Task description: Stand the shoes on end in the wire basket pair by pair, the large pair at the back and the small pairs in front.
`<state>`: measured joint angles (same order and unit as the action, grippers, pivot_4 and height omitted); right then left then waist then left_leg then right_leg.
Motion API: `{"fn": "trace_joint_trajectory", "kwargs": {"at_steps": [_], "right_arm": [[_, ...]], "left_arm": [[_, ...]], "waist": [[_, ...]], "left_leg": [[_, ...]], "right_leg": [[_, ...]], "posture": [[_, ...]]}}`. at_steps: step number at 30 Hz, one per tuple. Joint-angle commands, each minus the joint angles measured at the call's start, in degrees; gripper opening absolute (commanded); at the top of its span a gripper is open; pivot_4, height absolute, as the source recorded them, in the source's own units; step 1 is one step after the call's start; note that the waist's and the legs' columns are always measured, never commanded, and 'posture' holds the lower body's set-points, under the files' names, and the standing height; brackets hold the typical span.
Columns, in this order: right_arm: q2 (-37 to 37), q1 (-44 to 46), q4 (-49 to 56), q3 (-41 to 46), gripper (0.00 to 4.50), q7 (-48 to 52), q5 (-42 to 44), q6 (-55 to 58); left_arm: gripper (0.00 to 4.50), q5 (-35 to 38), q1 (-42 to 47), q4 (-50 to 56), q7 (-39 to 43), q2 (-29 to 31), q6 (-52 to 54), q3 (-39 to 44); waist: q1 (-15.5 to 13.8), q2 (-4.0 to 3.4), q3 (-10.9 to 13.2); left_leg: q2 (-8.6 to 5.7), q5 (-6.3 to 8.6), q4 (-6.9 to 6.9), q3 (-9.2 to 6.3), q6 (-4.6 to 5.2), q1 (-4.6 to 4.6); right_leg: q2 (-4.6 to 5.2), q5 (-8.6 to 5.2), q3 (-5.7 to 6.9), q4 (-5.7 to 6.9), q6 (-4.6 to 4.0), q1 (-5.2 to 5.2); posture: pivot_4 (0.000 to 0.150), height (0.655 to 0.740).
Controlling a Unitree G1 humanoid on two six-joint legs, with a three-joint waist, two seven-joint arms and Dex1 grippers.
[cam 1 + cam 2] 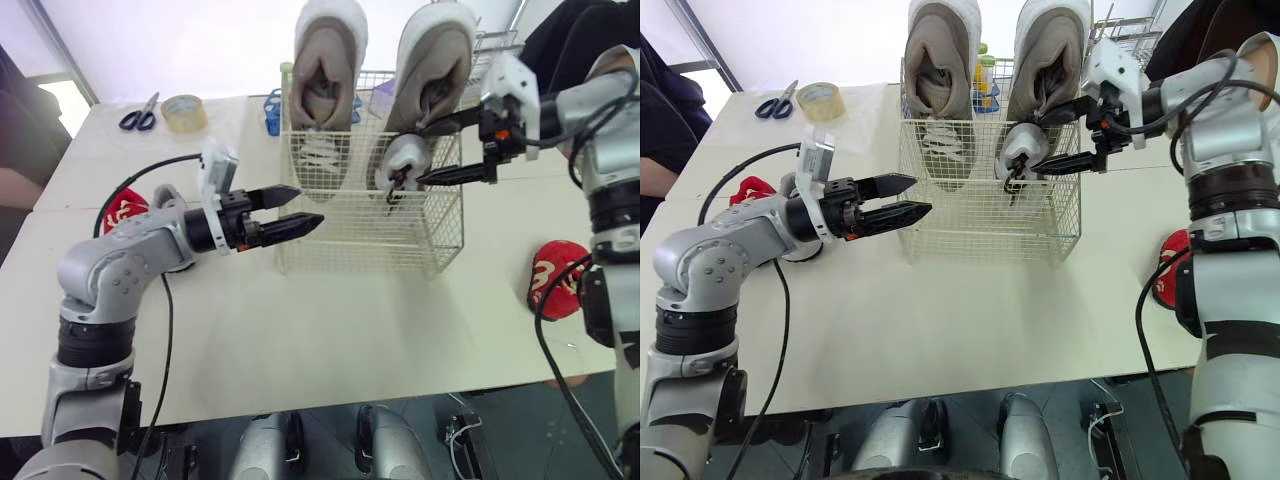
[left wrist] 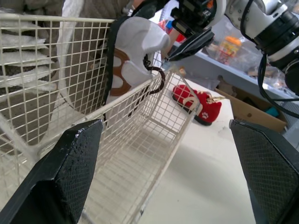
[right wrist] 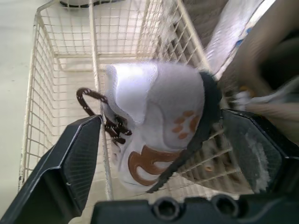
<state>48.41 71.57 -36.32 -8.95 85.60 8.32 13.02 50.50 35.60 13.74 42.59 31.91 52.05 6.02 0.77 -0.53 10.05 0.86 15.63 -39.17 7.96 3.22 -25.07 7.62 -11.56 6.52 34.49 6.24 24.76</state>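
Your left tool (image 1: 308, 205) is empty, its fingers moderately apart. Their tips are just short of the wire basket (image 1: 350, 235), which lies straight ahead of them. A small red shoe (image 1: 125, 208) lies on the counter (image 1: 330, 330) behind this tool, beside its arm.

Your right tool (image 1: 417, 155) reaches into the basket's front, with its fingers spread wide on either side of the small white shoe (image 3: 154, 121). The shoe sits between them at the wire. A gap shows between it and one finger, so I judge it is straddled, not clamped. Whether it stands squarely on end cannot be told. Just beyond this tool's tips, the large shoes (image 1: 328, 60) stand on end side by side at the back, heels high above the rim. A second red shoe (image 1: 555, 278) lies on the counter well behind and below this tool.

The large pair looks done and the first small shoe is nearly placed. By my reading, its mate and both red shoes are left to go in front.
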Motion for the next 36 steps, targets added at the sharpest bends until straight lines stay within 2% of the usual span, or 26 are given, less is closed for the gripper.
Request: {"fn": "trace_joint_trajectory", "kwargs": {"at_steps": [1,4,7,10,14,17,24,31,36], "right_arm": [[4.96,-2.92,13.16,7.13,4.45,-1.65,4.74,6.85],[6.95,-6.63,23.48,12.77,4.45,-3.94,10.77,15.94],[5.93,-10.12,37.04,18.71,4.45,-7.80,21.66,28.58],[2.44,-13.43,48.18,20.75,4.45,-14.73,28.53,35.73],[-3.24,-17.79,56.50,19.89,4.45,-23.77,31.74,38.45],[-7.06,-20.70,60.06,17.99,4.45,-28.89,32.56,38.60],[-9.31,-23.67,61.63,15.15,4.45,-33.55,32.34,37.13],[-9.12,-24.69,61.36,14.19,4.45,-34.64,32.53,35.67],[-8.95,-24.72,61.03,13.74,4.45,-35.01,32.36,34.83]], "left_arm": [[4.50,-0.66,0.60,2.31,-0.39,0.78,-1.68,1.17],[4.50,-1.53,1.39,1.96,-1.09,2.33,-1.81,2.28],[4.50,-5.03,3.35,-1.73,-2.32,5.64,-2.76,3.42],[4.50,-13.12,7.17,-9.98,-6.34,8.14,-6.90,2.78],[4.50,-21.87,13.24,-22.44,-12.63,8.99,-9.22,1.72],[4.50,-27.67,17.72,-32.03,-16.50,9.39,-11.12,1.27],[4.50,-39.85,23.89,-49.91,-13.50,16.14,-17.99,-3.90],[4.50,-44.42,23.47,-53.81,-3.81,18.31,-18.94,-7.97],[4.50,-47.94,23.08,-57.41,-3.23,17.61,-21.28,-9.14]], "waist": [[-0.17,0.00,0.00],[-0.07,0.00,0.00],[0.11,0.00,0.00],[-0.01,0.02,-0.01],[-0.30,0.03,-0.02],[-0.56,0.12,-0.02],[-0.07,0.21,0.00],[-0.17,0.29,0.03],[0.00,0.33,0.03]], "left_leg": [[0.00,0.00,0.01,-0.02,0.00,0.00],[0.00,0.00,0.01,-0.04,0.00,-0.01],[0.03,0.00,0.00,-0.03,-0.02,0.01],[0.05,-0.03,0.00,-0.04,-0.07,0.03],[0.02,-0.04,-0.03,-0.04,-0.09,0.05],[-0.02,-0.05,-0.06,-0.05,-0.07,0.03],[-0.02,-0.07,-0.06,0.00,-0.05,-0.24],[-0.01,-0.07,-0.06,0.06,-0.05,-0.27],[0.01,-0.07,-0.07,0.05,-0.05,-0.28]], "right_leg": [[0.00,0.00,0.01,0.00,0.00,0.00],[0.02,0.00,0.04,-0.01,0.00,-0.01],[0.03,0.01,0.03,0.03,-0.02,0.02],[0.04,0.00,0.03,0.21,-0.03,0.12],[0.10,0.02,0.01,0.43,-0.07,0.17],[0.11,0.02,0.02,0.49,-0.07,0.17],[0.00,0.02,0.03,0.61,-0.04,0.41],[0.01,-0.01,0.03,0.61,-0.01,0.45],[0.00,-0.01,0.02,0.65,-0.01,0.48]], "posture": [[0.150,0.7400],[0.150,0.7400],[0.150,0.7400],[0.150,0.7400],[0.150,0.7400],[0.150,0.7400],[0.150,0.7400],[0.150,0.7400],[0.150,0.7400]]}}
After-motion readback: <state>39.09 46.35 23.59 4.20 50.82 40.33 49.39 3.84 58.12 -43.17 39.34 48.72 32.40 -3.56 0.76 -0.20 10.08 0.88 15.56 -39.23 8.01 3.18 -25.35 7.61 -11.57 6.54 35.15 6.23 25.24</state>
